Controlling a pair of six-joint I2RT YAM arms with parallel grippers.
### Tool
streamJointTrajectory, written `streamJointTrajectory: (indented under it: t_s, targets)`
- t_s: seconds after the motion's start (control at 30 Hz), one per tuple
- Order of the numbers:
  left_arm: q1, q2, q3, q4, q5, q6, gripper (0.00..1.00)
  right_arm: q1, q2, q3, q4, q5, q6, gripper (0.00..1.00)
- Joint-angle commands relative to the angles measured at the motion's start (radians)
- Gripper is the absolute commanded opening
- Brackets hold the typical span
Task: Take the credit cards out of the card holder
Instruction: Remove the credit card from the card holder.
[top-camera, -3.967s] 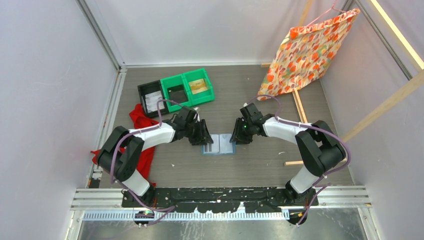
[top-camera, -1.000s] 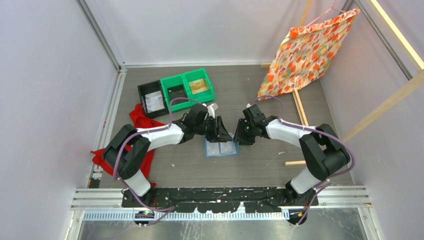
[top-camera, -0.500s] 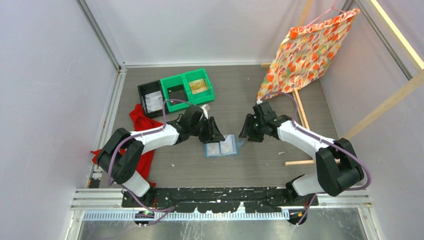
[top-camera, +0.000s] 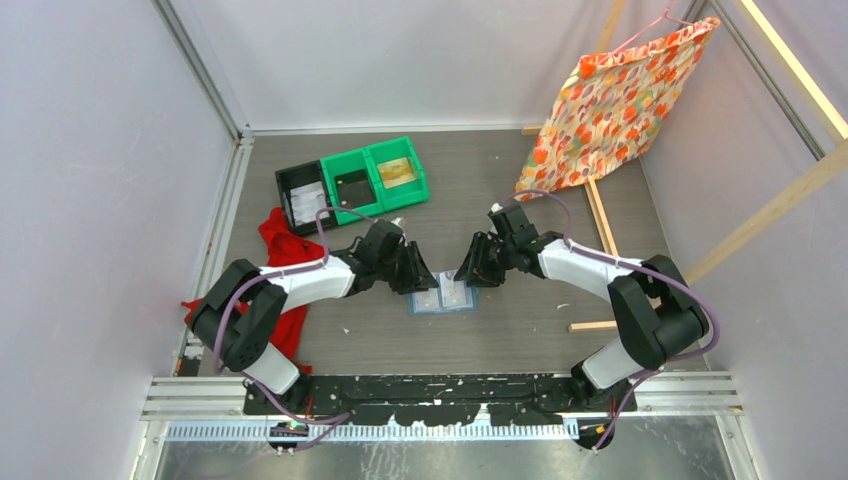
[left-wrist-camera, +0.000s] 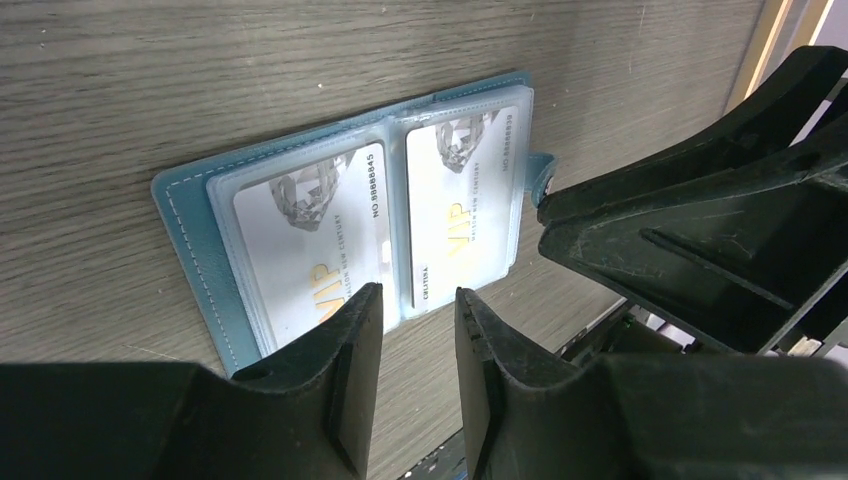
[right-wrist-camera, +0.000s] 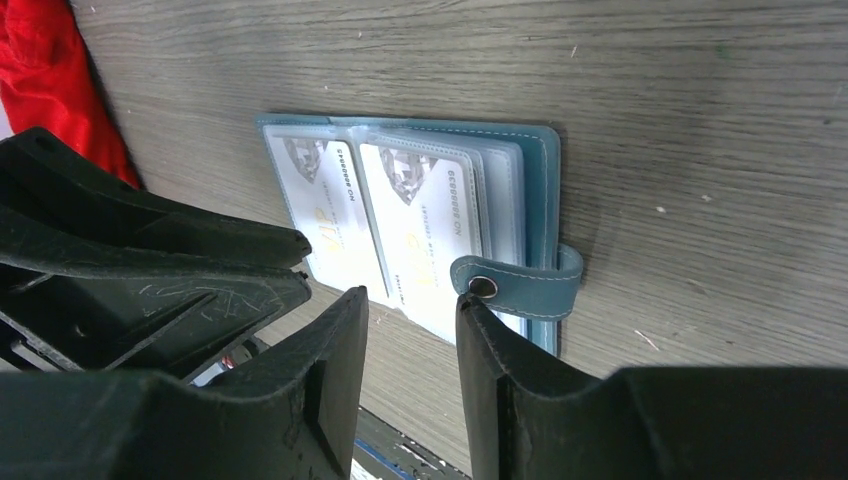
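Card holder (top-camera: 442, 294) lay open at frame centre, cards (left-wrist-camera: 310, 247) still sleeved. Left end effector (left-wrist-camera: 418, 350) and right end effector (right-wrist-camera: 412, 345): fingers apart, empty.

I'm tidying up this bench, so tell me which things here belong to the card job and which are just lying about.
Job:
- holder, lying open on the table
- two cards still in its sleeves
- left claw and right claw, both over it

Lying about:
- green bins
- black tray
- red cloth
- patterned cloth
- wooden sticks
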Motion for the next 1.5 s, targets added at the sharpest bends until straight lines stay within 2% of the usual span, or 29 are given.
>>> streamJointTrajectory:
  t_s: [0.0,0.27,0.57,1.37,1.47]
  targets:
    - [0.003,-0.009,0.03,0.01,0.007,0.036,0.34,0.011,-0.021,0.03,0.035,-0.021,0.015,0.43]
    - [0.003,0.03,0.015,0.12,0.058,-0.004,0.34,0.052,-0.068,0.082,-0.023,0.01,-0.012,0.44]
    - [0.003,0.081,0.051,0.112,0.069,-0.011,0.35,0.048,-0.018,0.086,-0.05,0.099,-0.009,0.45]
    - [0.003,0.133,0.002,0.182,0.089,-0.027,0.36,0.044,0.095,0.022,-0.007,0.105,-0.022,0.4]
    - [0.003,0.149,0.003,0.189,0.1,-0.028,0.36,0.043,0.108,0.018,0.003,0.096,-0.021,0.37]
